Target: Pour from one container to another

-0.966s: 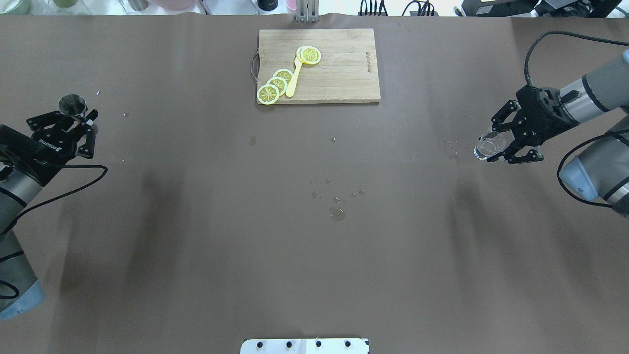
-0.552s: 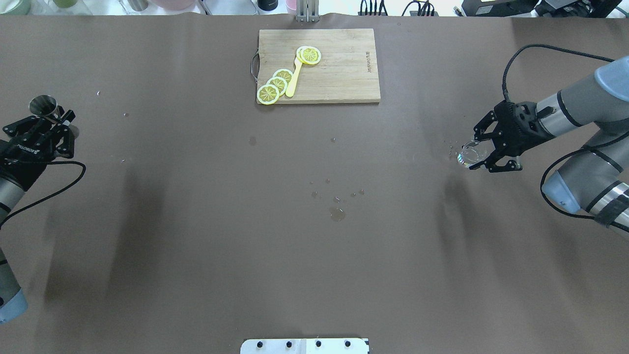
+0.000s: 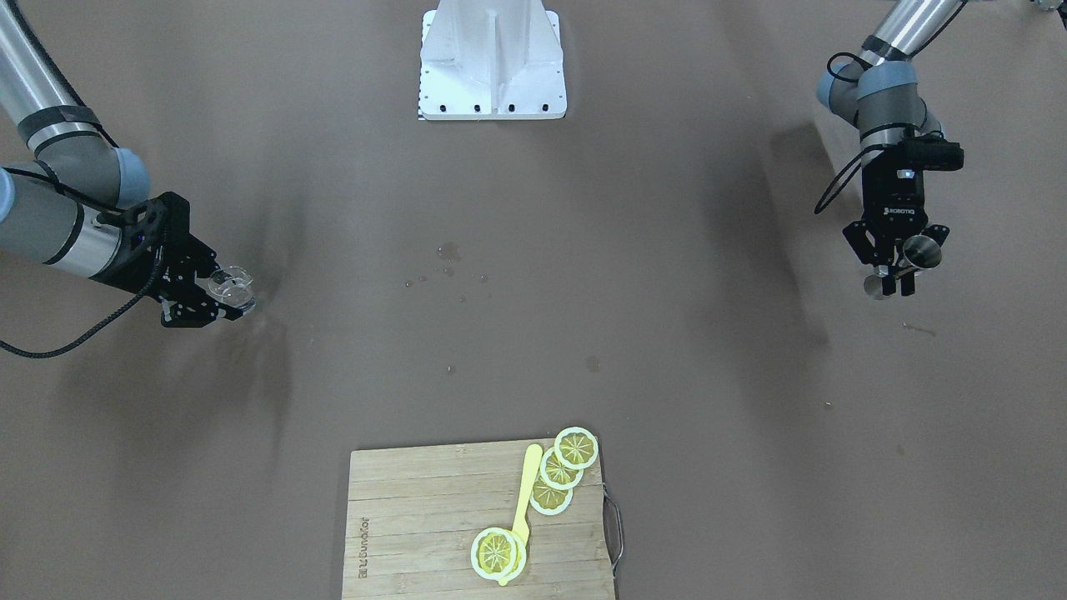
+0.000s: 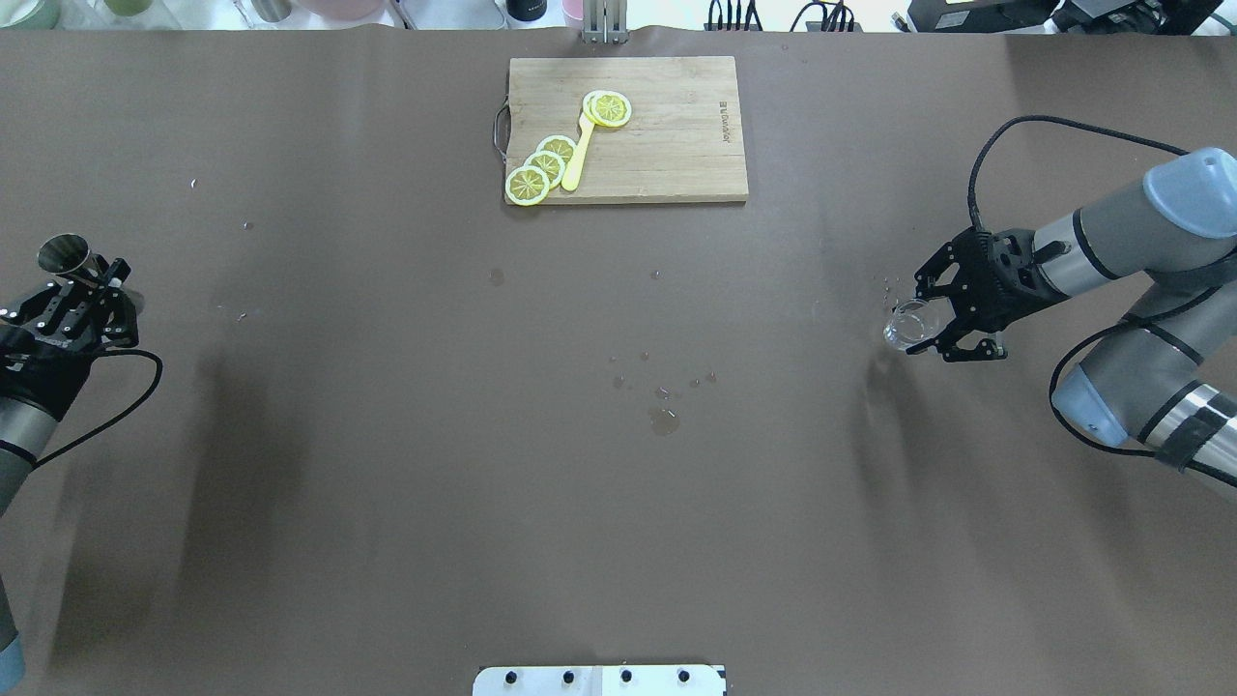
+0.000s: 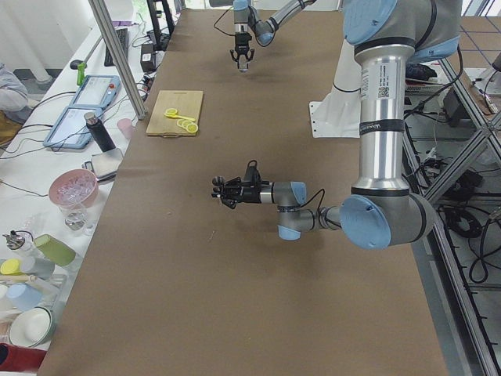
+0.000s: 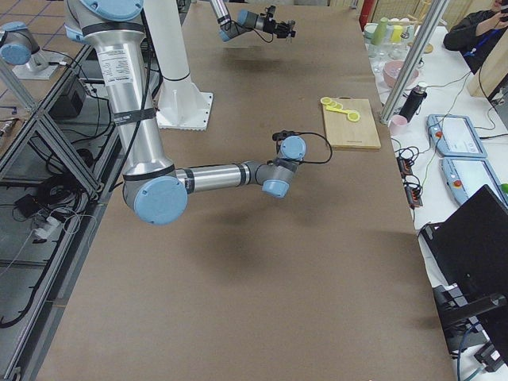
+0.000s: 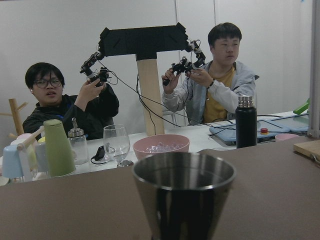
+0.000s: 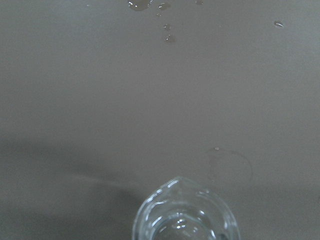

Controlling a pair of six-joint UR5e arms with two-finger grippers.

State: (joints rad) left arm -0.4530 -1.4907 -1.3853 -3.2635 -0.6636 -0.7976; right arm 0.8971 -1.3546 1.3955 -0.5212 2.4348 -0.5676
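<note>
A shiny metal cup [image 4: 63, 254] stands upright between the fingers of my left gripper [image 4: 82, 290], at the table's far left edge. It fills the bottom of the left wrist view as the metal cup [image 7: 184, 192], and shows in the front-facing view as the metal cup [image 3: 921, 250] in the left gripper [image 3: 896, 279]. My right gripper [image 4: 928, 327] is shut on a small clear glass cup [image 4: 906, 324] on the right side. The same glass cup [image 3: 227, 285] sits in the right gripper [image 3: 218, 296], and the right wrist view sees the glass cup [image 8: 185, 215] from above.
A wooden cutting board [image 4: 676, 145] with lemon slices [image 4: 541, 166] and a yellow utensil lies at the far middle. Water drops [image 4: 663, 418] dot the brown table centre. The white robot base [image 4: 599, 680] sits at the near edge. People, bottles and a pink bowl [image 7: 161, 148] are beyond the table.
My left gripper has carried the metal cup further left and nearer the robot. The right gripper has moved the glass cup leftward, toward the table's middle, and slightly nearer.
</note>
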